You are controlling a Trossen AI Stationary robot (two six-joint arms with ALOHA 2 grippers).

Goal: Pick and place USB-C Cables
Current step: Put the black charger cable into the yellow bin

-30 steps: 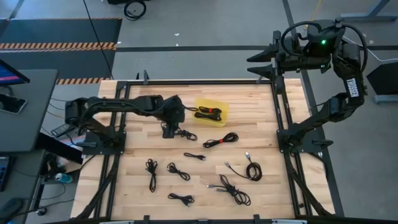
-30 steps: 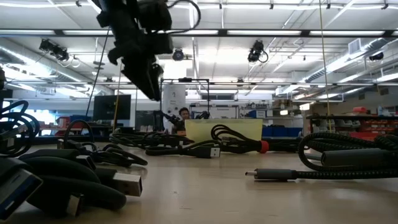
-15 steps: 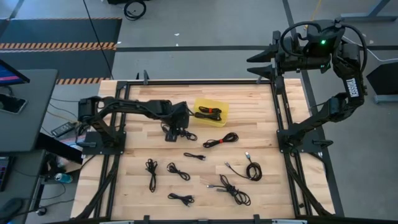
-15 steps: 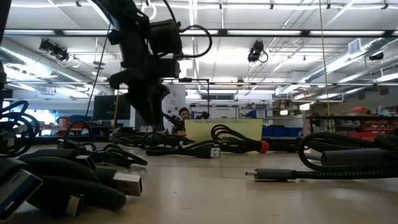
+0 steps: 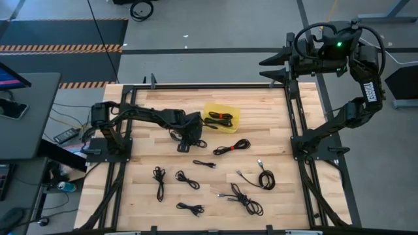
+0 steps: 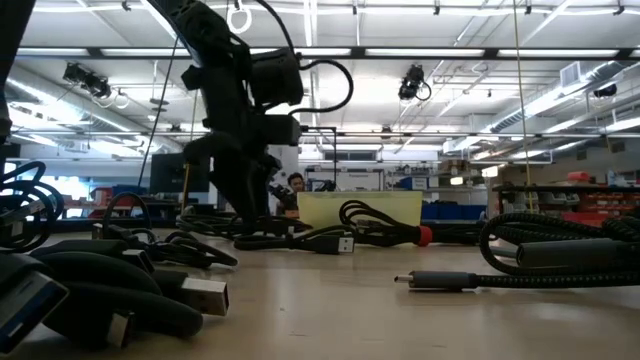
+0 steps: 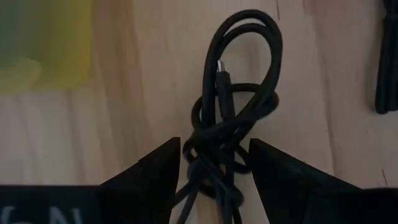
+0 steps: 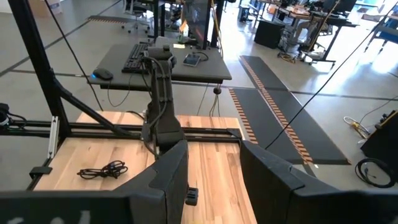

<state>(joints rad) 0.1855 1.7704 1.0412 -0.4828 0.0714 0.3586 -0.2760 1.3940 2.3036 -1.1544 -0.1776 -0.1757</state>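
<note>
My left gripper point(image 7: 214, 163) is down over a small coiled cable point(image 7: 233, 118) on the wooden table point(image 5: 274, 150), with its fingers point(image 7: 155, 171) apart and the knotted lower part of the coil lying right between them, the loop and its metal plug end reaching out ahead of the tips. The yellow tray point(image 5: 225, 111) sits just off to one side of this gripper, near but not touching the coil, and two cables point(image 5: 219, 119) already lie in it. To do this grab well, I judge I should sink until the tips are just shy of the wood, then close across the thick tangle where several strands cross, not on the single outer loop, so the whole bundle comes up together rather than unspooling. A straight lift before swinging toward the tray should keep the trailing strands from snagging the neighbouring cable point(image 5: 230, 147) farther out from the gripper. More cables point(image 5: 247, 199) lie scattered well beyond. My right gripper point(image 8: 208, 171) waits raised off past the table's far corner, fingers apart and holding nothing. As for writing, pale letters run down the right arm's point(image 5: 367, 91) link in the overhead view, too small for me to read, and a cut-off pale letter shows at the edge of my left wrist's housing; no label is visible on the cables or tray.
</note>
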